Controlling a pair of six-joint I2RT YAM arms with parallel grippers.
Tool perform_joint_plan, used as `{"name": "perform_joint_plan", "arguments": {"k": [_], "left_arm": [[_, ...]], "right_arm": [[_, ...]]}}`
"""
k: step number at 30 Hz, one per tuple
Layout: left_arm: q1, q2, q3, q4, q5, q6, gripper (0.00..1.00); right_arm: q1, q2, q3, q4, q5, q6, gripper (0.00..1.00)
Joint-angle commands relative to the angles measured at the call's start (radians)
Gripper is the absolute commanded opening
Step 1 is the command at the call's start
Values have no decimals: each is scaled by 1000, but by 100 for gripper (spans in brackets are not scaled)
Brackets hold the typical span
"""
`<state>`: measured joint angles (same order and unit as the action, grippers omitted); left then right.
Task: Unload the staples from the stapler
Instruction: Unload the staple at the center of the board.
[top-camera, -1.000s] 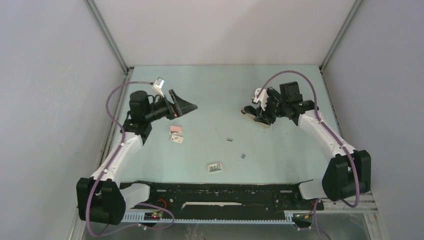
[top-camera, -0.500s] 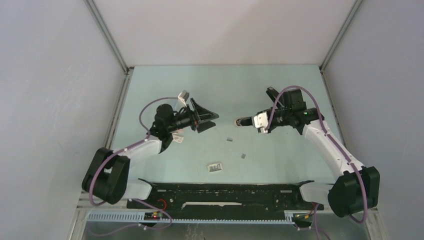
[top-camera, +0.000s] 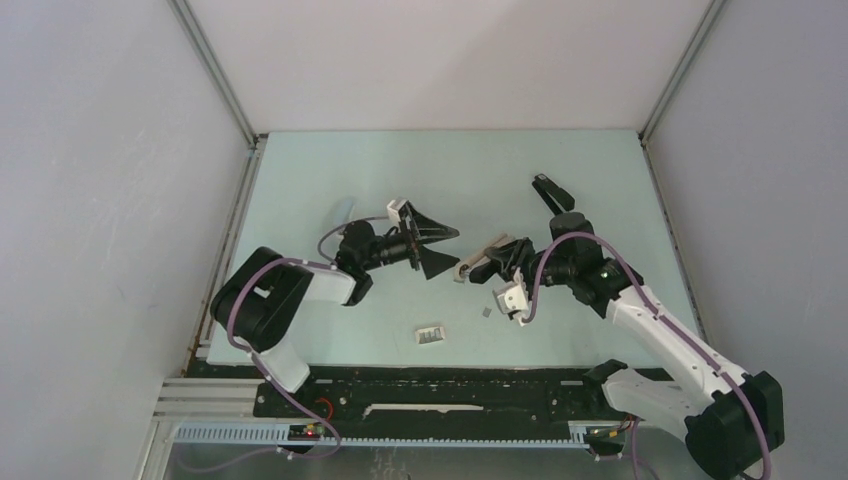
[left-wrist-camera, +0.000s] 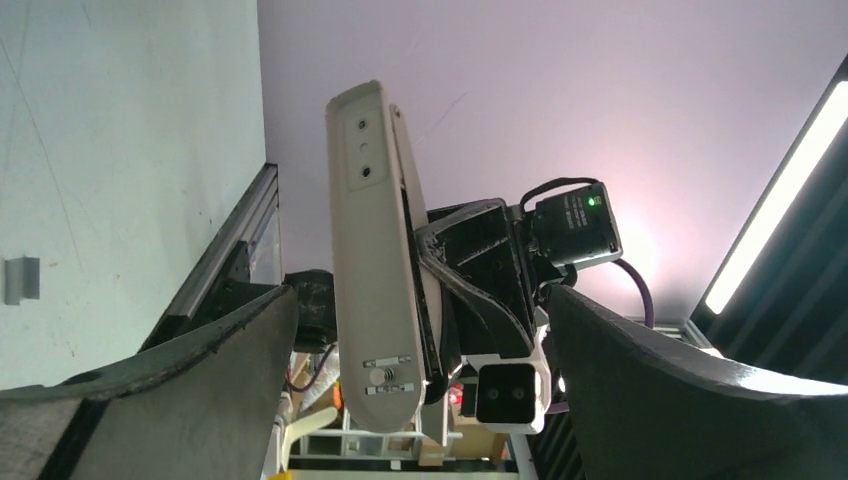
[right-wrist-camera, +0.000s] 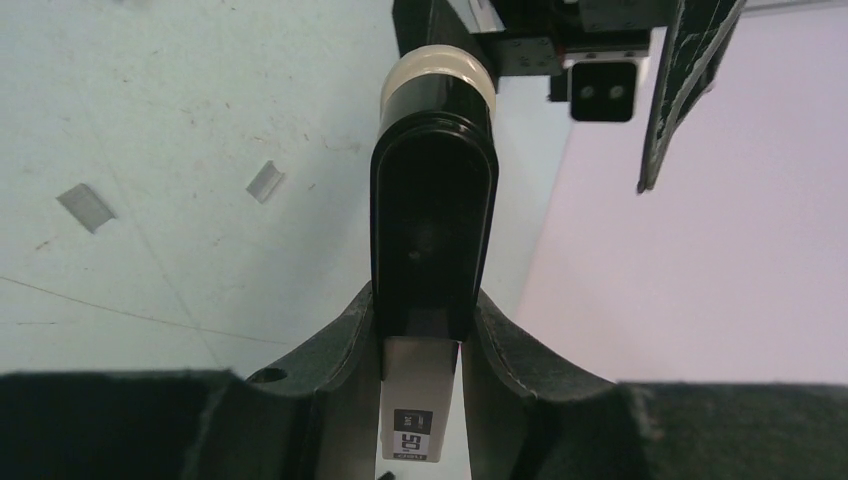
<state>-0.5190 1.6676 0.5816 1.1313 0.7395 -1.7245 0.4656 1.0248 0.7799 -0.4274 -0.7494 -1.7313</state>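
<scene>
My right gripper (top-camera: 493, 266) is shut on the stapler (top-camera: 470, 268), which hangs above the middle of the table with its pale end pointing left. In the right wrist view my gripper (right-wrist-camera: 425, 300) clamps the stapler (right-wrist-camera: 432, 220) by its black body, above a silver part with a small label. My left gripper (top-camera: 455, 250) is open just left of the stapler's end. Seen from the left wrist, the stapler's pale underside (left-wrist-camera: 372, 250) faces my gripper (left-wrist-camera: 420, 300) without touching its wide-apart fingers. Loose staples (right-wrist-camera: 84, 206) (top-camera: 486, 312) lie on the table below.
A small pale striped piece (top-camera: 430, 335) lies near the table's front edge. Another grey bit (left-wrist-camera: 20, 280) rests on the green table (top-camera: 330, 180). Metal frame rails (top-camera: 235, 220) and pale walls close in the sides and back.
My left gripper has swung right toward the middle, still open. My right gripper has carried the stapler nearer and to the left, so its end now points into the left gripper.
</scene>
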Motion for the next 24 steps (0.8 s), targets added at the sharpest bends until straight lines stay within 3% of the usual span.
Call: {"name": "perform_joint_plan", "arguments": {"k": [1,9,17,24], "left_arm": [[-53,27,59,83,0,-63,99],[-85,32,56,30,-33,-49,93],[-110,40,44,49,-55,-66,89],[-91,84,39,65,-41,-58,88]], "right_arm": [[51,-67,-43,190,40,-56,0],[98,-119,-179,411,99,-31,0],[111,-133,-372,918,92,46,0],[112,-149,-406,927,77,45,0]]}}
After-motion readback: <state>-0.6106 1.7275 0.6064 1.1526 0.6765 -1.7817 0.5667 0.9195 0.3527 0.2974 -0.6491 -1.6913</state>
